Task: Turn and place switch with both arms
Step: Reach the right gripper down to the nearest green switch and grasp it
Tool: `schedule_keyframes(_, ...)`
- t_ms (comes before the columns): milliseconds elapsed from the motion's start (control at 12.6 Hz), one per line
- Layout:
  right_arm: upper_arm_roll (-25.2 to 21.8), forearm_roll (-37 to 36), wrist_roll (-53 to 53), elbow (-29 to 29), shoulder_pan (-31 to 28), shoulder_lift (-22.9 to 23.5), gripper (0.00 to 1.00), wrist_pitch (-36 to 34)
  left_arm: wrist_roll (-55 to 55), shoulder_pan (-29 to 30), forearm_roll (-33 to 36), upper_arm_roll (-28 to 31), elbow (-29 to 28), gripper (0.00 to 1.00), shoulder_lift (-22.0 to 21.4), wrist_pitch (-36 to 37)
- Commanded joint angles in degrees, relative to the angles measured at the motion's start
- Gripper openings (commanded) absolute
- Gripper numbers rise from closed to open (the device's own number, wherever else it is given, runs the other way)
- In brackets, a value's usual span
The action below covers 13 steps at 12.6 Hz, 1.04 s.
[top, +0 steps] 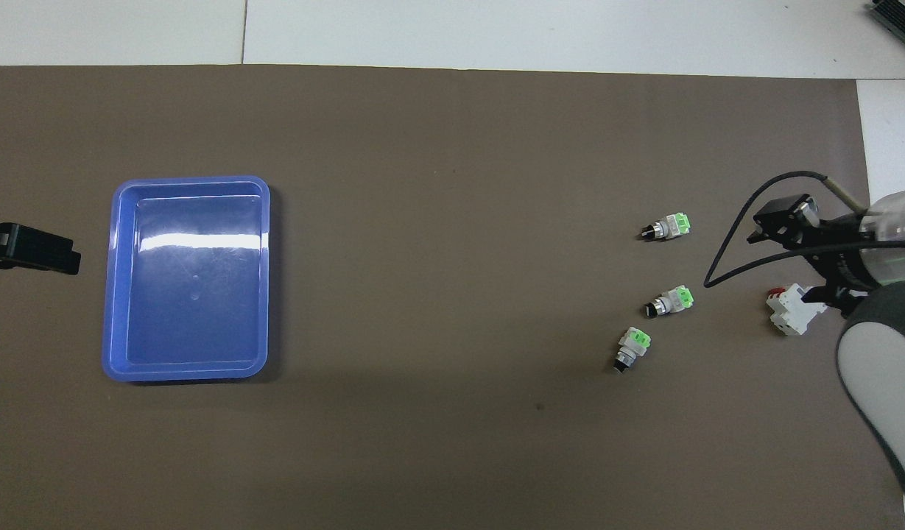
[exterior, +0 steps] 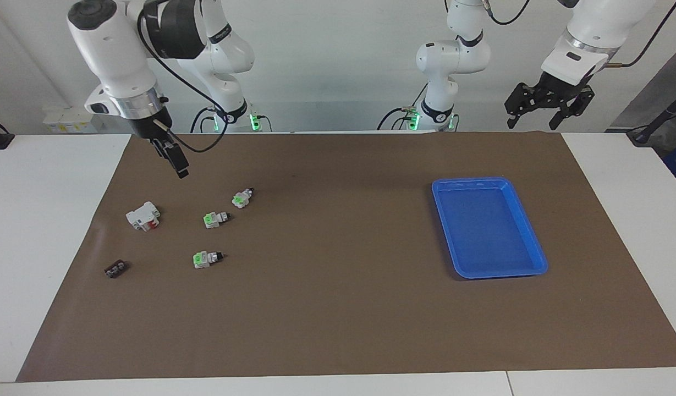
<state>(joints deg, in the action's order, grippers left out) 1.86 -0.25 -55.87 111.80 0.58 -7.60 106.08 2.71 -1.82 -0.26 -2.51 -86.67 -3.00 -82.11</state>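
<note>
Facing view: right gripper [exterior: 179, 165] hangs empty, its fingers wide open, above the mat beside three green-faced switches [exterior: 215, 219]; left gripper [exterior: 549, 107] waits spread open, holding nothing, near the blue tray [exterior: 527, 231].

The right arm reaches out from its base and bends down over its own end of the tabletop, wrist tilted so that the right tool [exterior: 175, 157] [top: 780, 221] hangs in the air above the brown surface, touching nothing. Its black fingers point down and slightly inward; they are spread wide apart. The left arm waits, drawn back and raised at its own end, its left tool [exterior: 549, 107] [top: 29, 250] held high with the fingers spread apart and nothing between them.
</note>
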Motion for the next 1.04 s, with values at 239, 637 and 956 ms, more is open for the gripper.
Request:
schedule_keyframes(239, 0.3, 1.4, -17.9, 13.4, 5.9, -1.5, 1.00, 7.5, -0.1, 0.4, 0.6, -0.2, -1.5, 1.00, -1.4, 0.4)
schedule_keyframes(637, 0.3, 4.1, -19.2, 24.7, 9.0, 1.2, 1.00, 20.6, -0.1, 0.4, 0.6, -0.2, -1.5, 1.00, -1.5, 0.4)
schedule_keyframes(956, 0.2, 4.1, -14.1, 30.1, 10.1, 3.4, 1.00, 28.5, -0.1, 0.4, 0.6, -0.2, -1.5, 1.00, -1.5, 0.4)
